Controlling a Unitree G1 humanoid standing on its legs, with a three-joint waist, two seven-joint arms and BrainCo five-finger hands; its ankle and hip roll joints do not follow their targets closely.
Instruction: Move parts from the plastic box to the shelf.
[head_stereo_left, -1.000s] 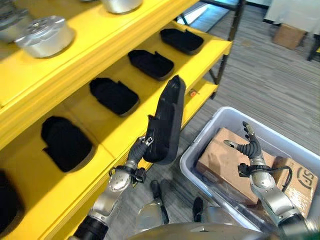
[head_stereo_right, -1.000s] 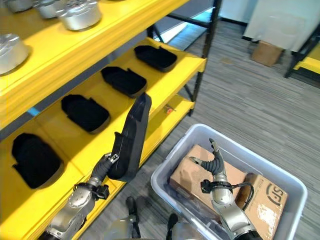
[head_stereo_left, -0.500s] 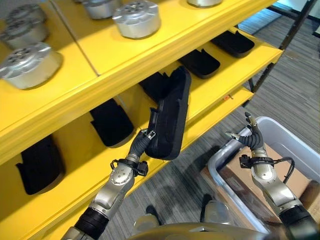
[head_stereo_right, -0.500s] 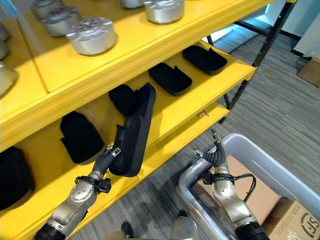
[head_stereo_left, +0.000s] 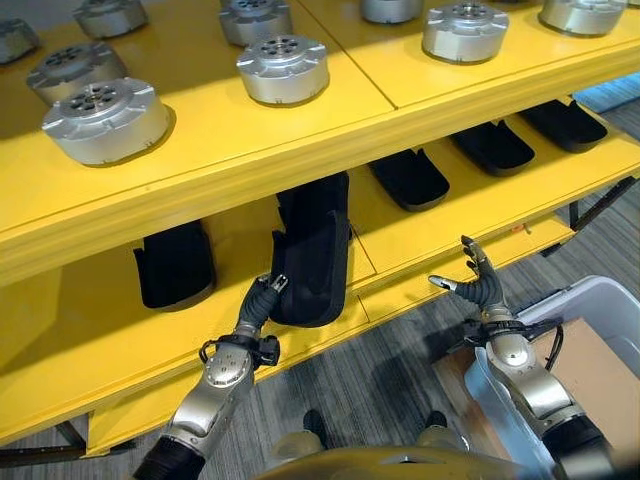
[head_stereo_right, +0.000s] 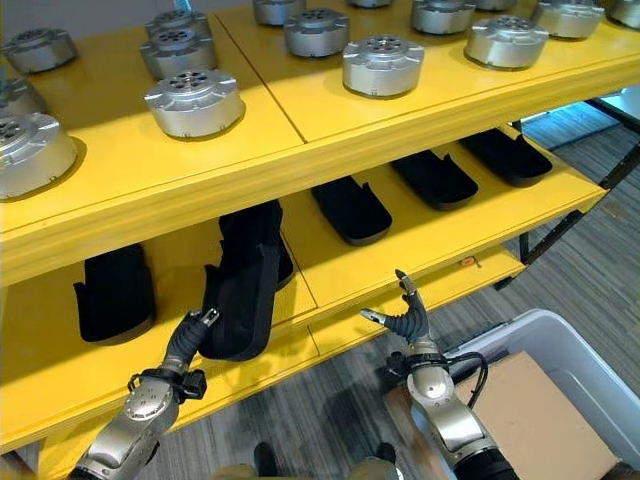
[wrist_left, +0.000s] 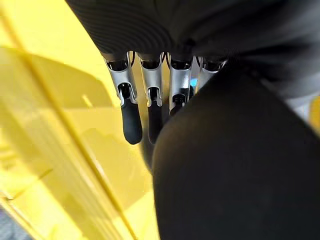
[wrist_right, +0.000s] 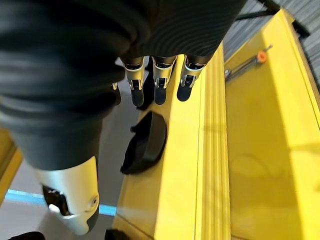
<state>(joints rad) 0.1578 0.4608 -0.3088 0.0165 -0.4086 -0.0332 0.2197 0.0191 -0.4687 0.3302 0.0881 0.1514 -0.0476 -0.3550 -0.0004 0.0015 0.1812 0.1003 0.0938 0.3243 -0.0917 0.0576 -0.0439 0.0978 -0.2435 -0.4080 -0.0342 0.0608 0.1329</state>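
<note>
light: bright, even | shadows: soft under upper shelf (head_stereo_left: 300, 170) | wrist views: close parts blurred

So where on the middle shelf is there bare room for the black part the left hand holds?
The left hand holds the black part in front of another resting part; yellow shelf lies bare at the left end. Further right, parts sit closer together.

No readable text, labels, numbers or signs on anything in view.
</note>
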